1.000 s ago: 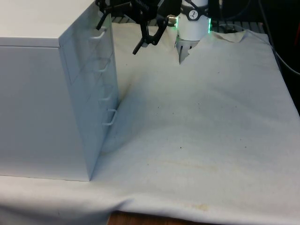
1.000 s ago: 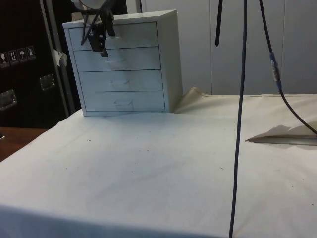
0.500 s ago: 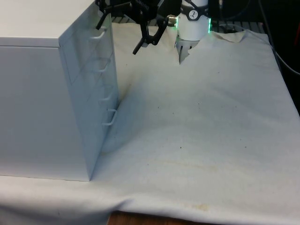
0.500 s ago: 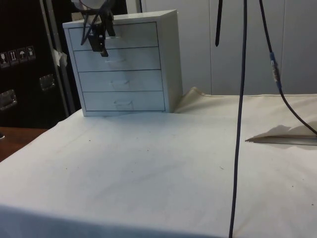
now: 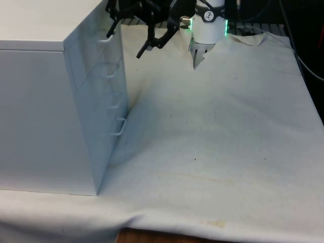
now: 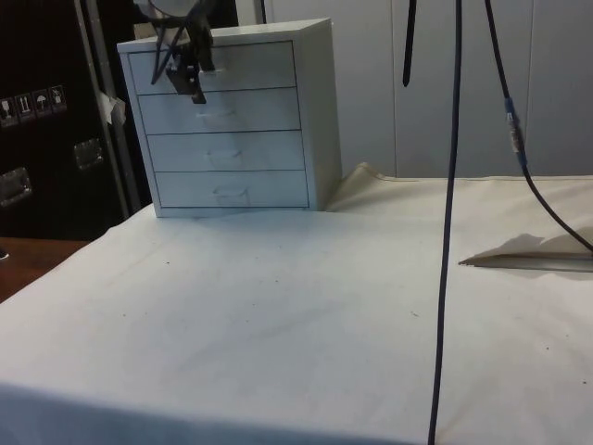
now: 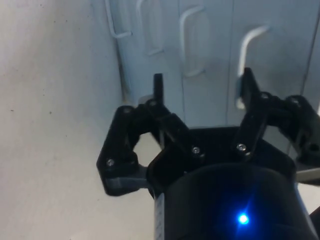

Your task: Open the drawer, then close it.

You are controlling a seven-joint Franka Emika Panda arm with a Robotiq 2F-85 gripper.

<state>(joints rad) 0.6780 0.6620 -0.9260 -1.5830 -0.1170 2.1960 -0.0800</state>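
- Since a second ago the gripper (image 5: 127,36) moves closer to the top drawer (image 6: 215,67), fingers spread apart, grasping nothing.
- That drawer, shut, sits just ahead of the gripper, its handle (image 7: 250,47) beside one fingertip.
- Chest of drawers (image 6: 236,120) stands on the cloth-covered surface (image 5: 217,131) below.

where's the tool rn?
Front view: the tool is left of centre, open, at the chest of drawers' top handle. Side view: before the top drawer.
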